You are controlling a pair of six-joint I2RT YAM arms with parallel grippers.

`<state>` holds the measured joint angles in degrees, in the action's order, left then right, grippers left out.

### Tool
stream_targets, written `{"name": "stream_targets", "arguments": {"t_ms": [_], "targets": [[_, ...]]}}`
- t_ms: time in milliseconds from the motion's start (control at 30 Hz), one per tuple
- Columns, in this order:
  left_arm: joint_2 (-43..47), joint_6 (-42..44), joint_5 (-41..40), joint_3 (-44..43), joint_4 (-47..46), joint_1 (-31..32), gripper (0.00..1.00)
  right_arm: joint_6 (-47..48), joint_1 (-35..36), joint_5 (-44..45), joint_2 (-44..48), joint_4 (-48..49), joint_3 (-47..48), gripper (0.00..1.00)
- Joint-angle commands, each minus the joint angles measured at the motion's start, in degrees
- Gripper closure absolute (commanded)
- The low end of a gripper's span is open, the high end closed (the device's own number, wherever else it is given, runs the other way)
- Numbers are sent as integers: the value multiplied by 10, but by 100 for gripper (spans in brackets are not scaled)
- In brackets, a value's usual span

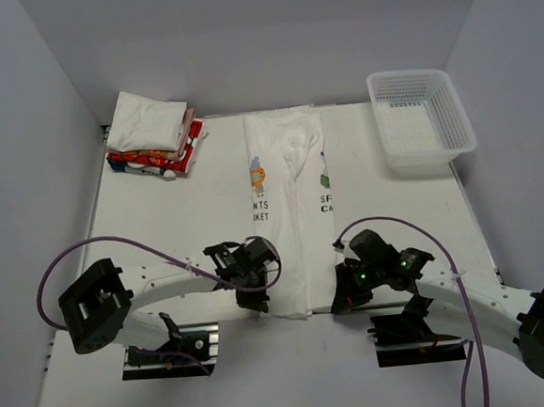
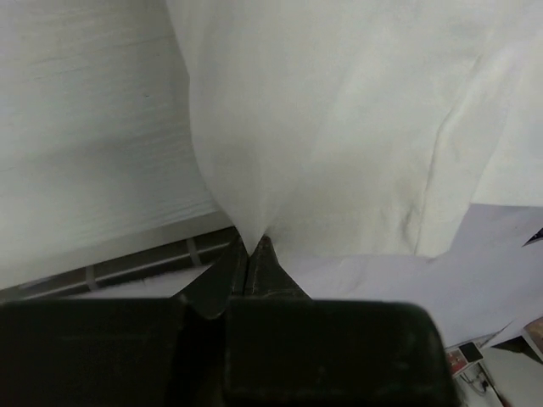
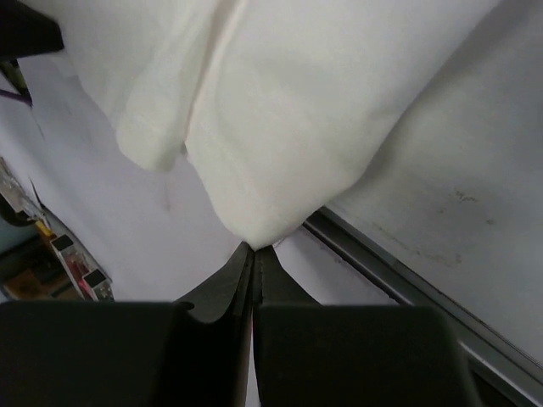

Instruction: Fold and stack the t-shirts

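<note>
Left tool (image 1: 259,302) and right tool (image 1: 342,300), each clamped on a near corner of the shirt (image 1: 288,226), which lies flat on the bench (image 1: 146,223) ahead of both. Risk: shallow pinches may slip on lifting; unequal travel would skew the fold.

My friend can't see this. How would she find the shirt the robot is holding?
Look at the middle of the white table. A long white cloth t-shirt with small prints lies there, its near corners pinched by the left gripper and right gripper. Unlike the folded shirt pile at back left, it lies stretched out long.
</note>
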<state>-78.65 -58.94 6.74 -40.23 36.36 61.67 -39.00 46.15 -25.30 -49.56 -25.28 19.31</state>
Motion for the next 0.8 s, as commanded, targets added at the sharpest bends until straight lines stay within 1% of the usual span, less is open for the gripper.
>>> {"name": "stream_targets", "arguments": {"t_ms": [0,33,67,100,133,167,200,267,367,400,433,467,533,567,600,667,767], "targets": [[5,17,-65,-63,63,-6,100,25,4,66,-11,10,55,100],[5,23,-80,-87,71,-13,100,32,3,83,-29,9,96,100],[-6,32,-101,-106,77,-20,100,42,2,98,-40,8,110,100],[-17,39,-134,-127,85,-20,100,43,1,157,-64,-1,123,100],[-45,45,-145,-170,106,-26,100,43,1,179,-77,-7,147,100],[-60,45,-159,-191,121,-33,100,43,0,194,-111,-16,169,100],[-73,45,-185,-208,134,-38,100,45,-5,242,-122,-21,179,100],[-96,45,-195,-244,151,-62,100,52,-14,272,-141,-7,215,100],[-129,68,-201,-283,139,-91,100,72,-27,312,-157,7,245,100],[-147,74,-201,-298,139,-112,100,78,-29,325,-173,-2,280,100],[-155,74,-201,-327,144,-123,100,83,-32,336,-189,-5,292,100],[-163,80,-216,-341,150,-133,100,82,-43,367,-197,-7,302,100],[-174,89,-216,-381,150,-158,100,95,-49,382,-222,14,331,100],[-185,99,-221,-394,150,-166,100,100,-65,384,-227,17,344,100],[-192,109,-215,-405,131,-179,100,104,-69,386,-249,35,359,100],[-208,136,-201,-442,116,-191,100,120,-86,398,-266,35,392,100],[-259,163,-201,-507,129,-211,100,132,-107,398,-312,46,434,100]]}}
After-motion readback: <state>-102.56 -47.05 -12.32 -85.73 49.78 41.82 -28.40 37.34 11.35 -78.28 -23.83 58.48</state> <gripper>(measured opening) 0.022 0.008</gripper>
